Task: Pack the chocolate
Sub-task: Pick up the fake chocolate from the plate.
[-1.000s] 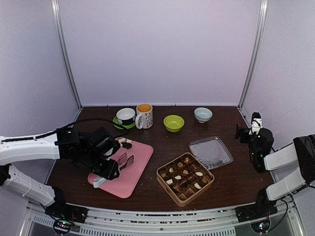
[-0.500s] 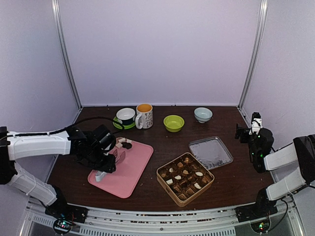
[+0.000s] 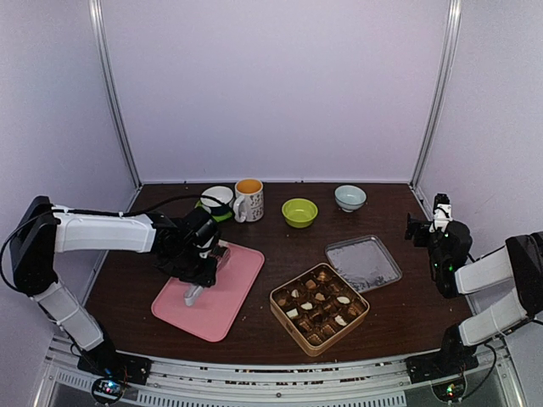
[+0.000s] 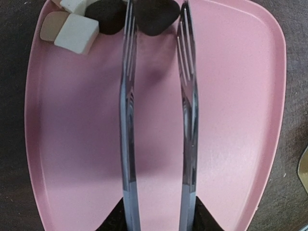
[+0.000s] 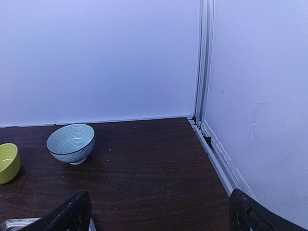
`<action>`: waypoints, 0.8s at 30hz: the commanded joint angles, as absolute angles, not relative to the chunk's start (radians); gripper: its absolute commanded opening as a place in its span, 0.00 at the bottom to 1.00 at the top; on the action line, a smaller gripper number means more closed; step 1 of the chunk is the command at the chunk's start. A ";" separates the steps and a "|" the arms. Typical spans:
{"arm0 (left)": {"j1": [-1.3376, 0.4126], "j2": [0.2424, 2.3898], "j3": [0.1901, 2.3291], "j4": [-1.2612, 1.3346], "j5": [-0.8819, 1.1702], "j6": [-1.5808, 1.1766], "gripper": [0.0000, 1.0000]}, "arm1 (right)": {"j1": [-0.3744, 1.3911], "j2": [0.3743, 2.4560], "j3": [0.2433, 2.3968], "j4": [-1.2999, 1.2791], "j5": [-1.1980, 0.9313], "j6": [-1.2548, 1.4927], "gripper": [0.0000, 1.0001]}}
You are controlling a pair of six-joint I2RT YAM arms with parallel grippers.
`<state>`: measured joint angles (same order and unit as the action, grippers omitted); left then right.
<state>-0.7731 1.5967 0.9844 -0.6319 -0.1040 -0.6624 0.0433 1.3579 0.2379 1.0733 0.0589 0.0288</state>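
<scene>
My left gripper (image 3: 204,263) is shut on the metal tongs (image 3: 192,295) over the pink tray (image 3: 216,309). In the left wrist view my gripper (image 4: 156,224) holds the tongs (image 4: 126,120) with the arms apart. Their tips stand either side of a dark brown chocolate (image 4: 154,17) at the tray's (image 4: 226,96) far end. Another dark piece (image 4: 108,17), a cream-white piece (image 4: 74,33) and a tan piece (image 4: 48,26) lie to its left. The open gold tin (image 3: 274,298) holds several chocolates (image 3: 318,305). My right gripper (image 3: 428,231) is open and empty at the far right, also in its own view (image 5: 161,216).
The tin's lid (image 3: 363,263) lies upside down behind the tin. Along the back stand a white cup (image 3: 216,199) on a green saucer, a mug (image 3: 249,199), a green bowl (image 3: 299,212) and a blue bowl (image 3: 349,197). The blue bowl (image 5: 71,143) shows in the right wrist view.
My left gripper has moved right and away along the pink tray with the tongs, bringing their tips up to the pieces at the tray's far end. The right arm has not moved.
</scene>
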 commanded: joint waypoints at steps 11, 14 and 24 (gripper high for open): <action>-0.742 1.669 1.085 -0.617 -0.125 -0.618 0.36 | 0.040 1.359 0.251 1.087 0.057 0.026 1.00; -0.741 1.676 1.092 -0.619 -0.129 -0.615 0.35 | 0.040 1.359 0.250 1.087 0.055 0.025 1.00; -0.741 1.698 1.115 -0.615 -0.130 -0.601 0.40 | 0.040 1.359 0.252 1.088 0.057 0.025 1.00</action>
<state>-0.7479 1.6917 1.0805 -0.6407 -0.1135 -0.6178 0.0433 1.3579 0.2379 1.0733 0.0589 0.0288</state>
